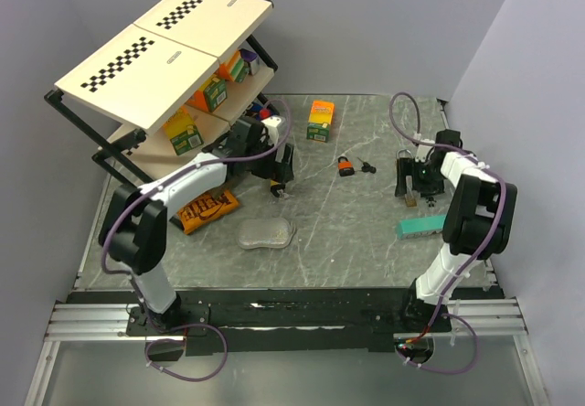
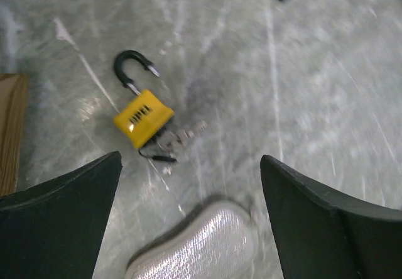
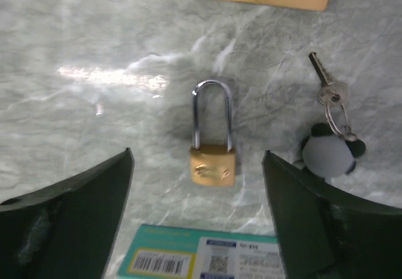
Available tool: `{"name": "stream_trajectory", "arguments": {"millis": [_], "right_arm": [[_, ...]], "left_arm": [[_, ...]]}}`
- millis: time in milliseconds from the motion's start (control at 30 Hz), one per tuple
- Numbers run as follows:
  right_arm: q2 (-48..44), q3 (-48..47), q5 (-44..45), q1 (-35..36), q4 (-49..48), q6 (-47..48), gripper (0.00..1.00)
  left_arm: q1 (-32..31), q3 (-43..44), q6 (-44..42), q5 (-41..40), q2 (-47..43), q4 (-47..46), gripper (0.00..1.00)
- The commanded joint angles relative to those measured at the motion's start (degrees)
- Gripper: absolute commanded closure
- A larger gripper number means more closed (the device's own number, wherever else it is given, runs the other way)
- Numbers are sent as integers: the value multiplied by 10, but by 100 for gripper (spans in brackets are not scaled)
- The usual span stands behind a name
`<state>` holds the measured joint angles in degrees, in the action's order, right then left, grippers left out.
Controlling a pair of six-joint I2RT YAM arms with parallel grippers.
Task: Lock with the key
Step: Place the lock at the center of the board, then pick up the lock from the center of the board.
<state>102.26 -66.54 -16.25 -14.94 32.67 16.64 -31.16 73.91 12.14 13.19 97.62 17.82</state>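
The right gripper (image 3: 196, 154) is spread wide, nothing held; the brass padlock (image 3: 213, 166) is seen flat between its fingers, shackle seemingly shut, the key (image 3: 320, 70) at two o'clock. The left gripper (image 2: 190, 159) is likewise wide, a yellow padlock (image 2: 143, 118) at eleven o'clock

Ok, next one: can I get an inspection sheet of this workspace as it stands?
Surface: grey marbled table, no spills seen.
Job's things: brass padlock, shackle looks shut, ringed key lying apart beside it; yellow padlock, shackle open; orange padlock.
Clutter: teal box, silver pouch, snack bag, orange-green carton.
Grippers: left gripper and right gripper open, empty.
Cables: purple cables looped along both arms.
Surroundings: stocked shelf rack, plain walls.
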Motion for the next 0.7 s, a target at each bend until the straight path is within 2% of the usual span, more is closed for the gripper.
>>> {"name": "stream_trajectory", "arguments": {"millis": [0,67,300,500,667], "right_arm": [[-99,-27,-35,-2,6,0,1],[-118,-29,-44,-1,8,5,1],[-192,-28,-68,16,8,18,1],[-228,-26,-90,39,4,14,1],[-245,-30,-100,57,5,6,1]], "left_arm": [[-5,53,77,-97,44,12,6],[-10,73,105,-129,68,24,10],[-45,137,173,-265,135,72,15],[-57,171,212,-323,189,123,18],[-58,191,231,-335,220,147,16]]}}
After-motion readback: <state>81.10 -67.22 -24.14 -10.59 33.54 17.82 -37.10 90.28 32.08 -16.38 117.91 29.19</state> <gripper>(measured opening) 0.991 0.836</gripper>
